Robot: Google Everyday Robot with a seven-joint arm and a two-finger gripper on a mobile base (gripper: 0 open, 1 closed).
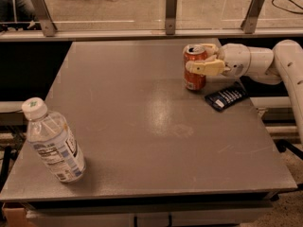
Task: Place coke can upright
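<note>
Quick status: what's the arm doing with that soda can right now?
Gripper at far right of table, jaws opening around coke can. Can upright, base seemingly on the table. Dark packet just right of it, water bottle far off; nothing blocking.

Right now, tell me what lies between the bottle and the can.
Only bare table, in the camera view. The gripper is letting go of the can at the far right; the bottle sits near left.

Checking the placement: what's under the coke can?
Only bare table shows under the can, which stands upright; whether its base touches the top cannot be told. The pincer surrounds the can's upper part from the right, covering part of its front.
</note>
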